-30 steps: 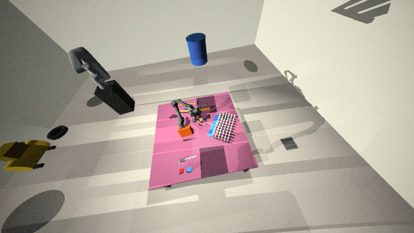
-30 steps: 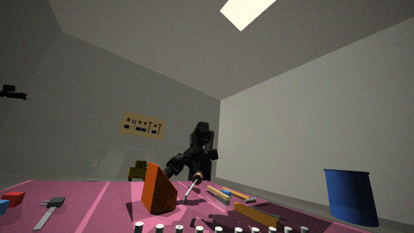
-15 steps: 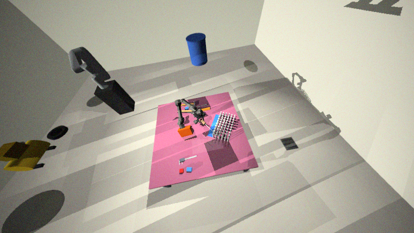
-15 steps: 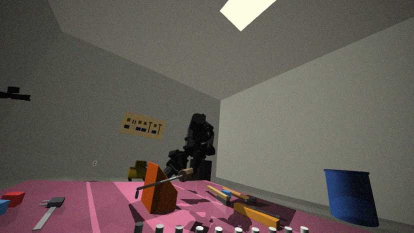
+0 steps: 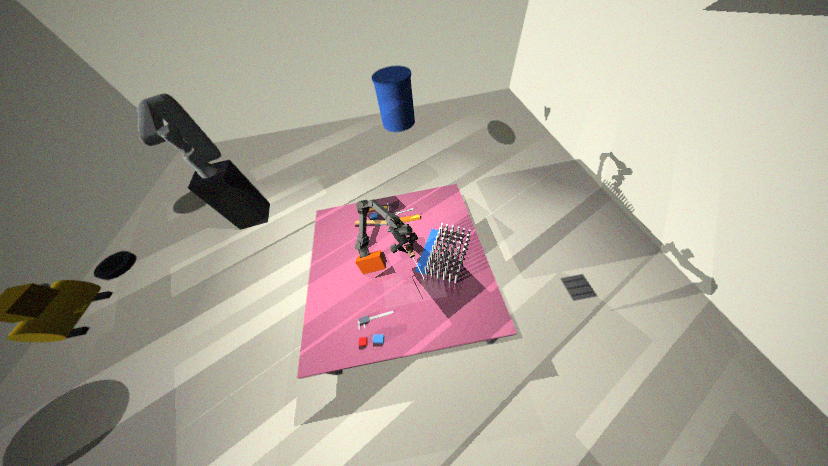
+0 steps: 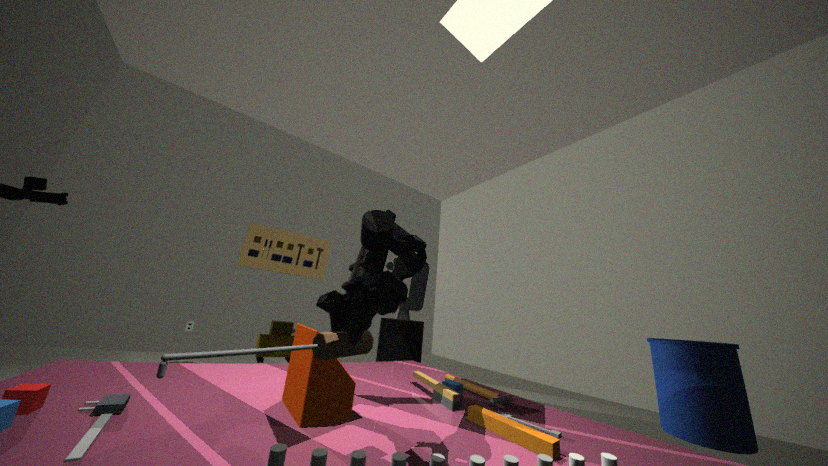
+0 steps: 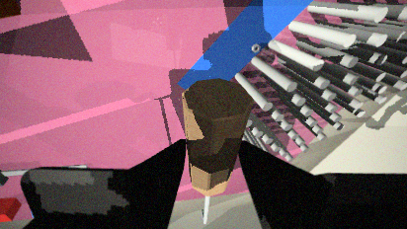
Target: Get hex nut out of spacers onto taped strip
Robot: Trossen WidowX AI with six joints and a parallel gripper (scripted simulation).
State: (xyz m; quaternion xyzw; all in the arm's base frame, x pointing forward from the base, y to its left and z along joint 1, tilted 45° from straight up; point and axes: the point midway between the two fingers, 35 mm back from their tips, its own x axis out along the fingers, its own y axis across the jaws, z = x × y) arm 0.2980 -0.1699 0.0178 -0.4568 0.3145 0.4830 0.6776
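My gripper [image 5: 410,250] [image 6: 343,342] [image 7: 211,145] is shut on the wooden handle of a hook tool [image 6: 231,351] [image 7: 212,118]. The tool is held above the table, its thin rod reaching left in the exterior view to a short bent tip. The hex nut [image 7: 255,48] lies on the blue taped strip [image 5: 427,250] [image 7: 229,56], near its spacer-side edge, in the wrist view. The metal spacers [image 5: 449,254] [image 6: 278,454] [image 7: 275,74] stand in rows beside the strip. The exterior view shows only the nearest spacer tops. The nut is too small to make out in the top view.
An orange block [image 5: 370,263] [image 6: 318,393] stands by the arm's base. A caliper [image 5: 379,316] [image 6: 115,404], a red block [image 5: 362,342] [image 6: 27,398] and a light-blue block [image 5: 378,339] lie at one side. A yellow-orange bar [image 6: 515,433] and other tools lie at the other.
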